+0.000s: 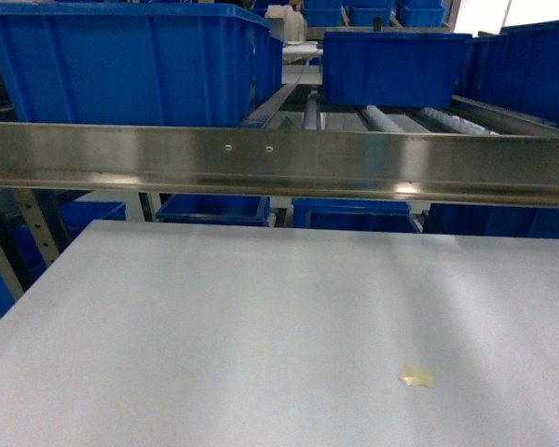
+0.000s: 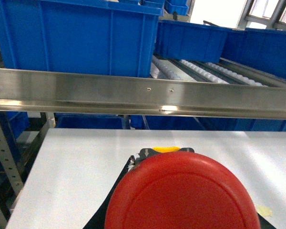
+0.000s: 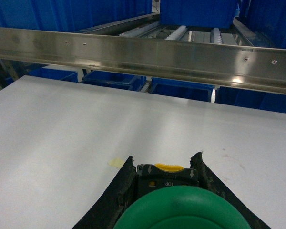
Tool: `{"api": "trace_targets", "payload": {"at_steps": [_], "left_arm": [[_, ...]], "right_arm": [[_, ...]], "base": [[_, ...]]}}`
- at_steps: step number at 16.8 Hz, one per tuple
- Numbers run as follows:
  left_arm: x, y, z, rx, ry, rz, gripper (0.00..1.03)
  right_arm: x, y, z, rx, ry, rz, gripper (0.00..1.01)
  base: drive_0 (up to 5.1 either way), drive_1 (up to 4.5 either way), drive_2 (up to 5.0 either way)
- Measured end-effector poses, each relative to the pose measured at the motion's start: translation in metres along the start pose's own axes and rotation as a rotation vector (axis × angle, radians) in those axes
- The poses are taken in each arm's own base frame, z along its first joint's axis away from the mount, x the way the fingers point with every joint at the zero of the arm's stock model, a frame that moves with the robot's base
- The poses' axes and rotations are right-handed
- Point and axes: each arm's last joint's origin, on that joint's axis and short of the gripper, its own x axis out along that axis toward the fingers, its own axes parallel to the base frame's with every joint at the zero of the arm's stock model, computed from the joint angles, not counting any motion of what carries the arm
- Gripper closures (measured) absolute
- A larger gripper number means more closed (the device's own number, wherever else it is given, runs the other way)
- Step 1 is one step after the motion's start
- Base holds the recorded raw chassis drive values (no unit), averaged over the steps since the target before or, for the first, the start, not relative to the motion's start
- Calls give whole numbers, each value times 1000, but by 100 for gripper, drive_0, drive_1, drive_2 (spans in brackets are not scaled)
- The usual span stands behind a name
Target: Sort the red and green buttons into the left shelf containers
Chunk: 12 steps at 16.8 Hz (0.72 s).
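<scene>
In the left wrist view the red button [image 2: 181, 195] fills the bottom of the frame. Its black body and yellow tab poke out past the cap. My left gripper [image 2: 164, 157] is shut on it; only one black finger [image 2: 121, 191] shows beside the cap. In the right wrist view my right gripper [image 3: 164, 167] is shut on the green button [image 3: 181, 210], its black body clamped between both fingers [image 3: 124, 181]. Both hang above the white table [image 1: 261, 317]. A large blue left shelf container [image 1: 130, 60] [image 2: 81, 40] stands on the upper shelf behind a steel rail [image 1: 279, 163]. Neither gripper shows in the head view.
A second blue bin [image 1: 396, 65] sits on the roller track [image 1: 391, 119] to the right, with more blue bins [image 1: 354, 214] on the lower level under the rail. A small yellowish scrap [image 1: 416, 376] [image 3: 117, 162] lies on the table.
</scene>
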Motion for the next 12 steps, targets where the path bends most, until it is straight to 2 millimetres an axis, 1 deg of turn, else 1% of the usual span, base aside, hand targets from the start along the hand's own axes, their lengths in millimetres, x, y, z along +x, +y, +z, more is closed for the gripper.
{"api": "trace_targets", "payload": {"at_steps": [12], "left_arm": [[0,0,0,0,1,0,78]], "right_arm": [[0,0,0,1,1,0,72]], "base": [[-503,242,242]]}}
